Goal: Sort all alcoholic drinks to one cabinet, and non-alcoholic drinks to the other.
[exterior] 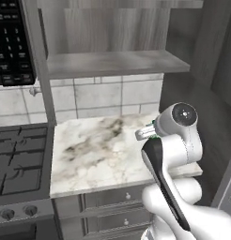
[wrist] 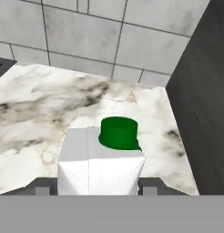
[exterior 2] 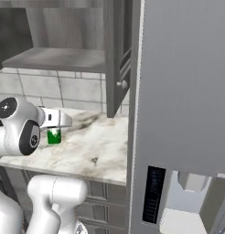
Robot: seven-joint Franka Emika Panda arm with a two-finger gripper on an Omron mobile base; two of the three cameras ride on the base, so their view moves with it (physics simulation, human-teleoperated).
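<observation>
A white carton with a green cap (wrist: 101, 161) sits between my gripper (wrist: 99, 186), and both fingertips (wrist: 46, 187) press against its sides. In the right base view the carton's green part (exterior 2: 53, 136) shows under the hand, just over the marble counter (exterior 2: 93, 146). Its base is hidden, so I cannot tell whether it rests on the counter. In the left base view the gripper (exterior: 146, 132) is mostly hidden behind my arm at the counter's right end. The alcoholic drinks are out of view. An open cabinet with a bare shelf (exterior: 117, 63) hangs above the counter.
A gas stove (exterior: 19, 159) adjoins the counter on the left, under a microwave (exterior: 11, 42). A dark tall panel (wrist: 200, 100) walls the counter's right side. The cabinet's open door (exterior 2: 116, 59) juts out beside a grey fridge (exterior 2: 178, 91). Drawers (exterior: 117, 201) sit below.
</observation>
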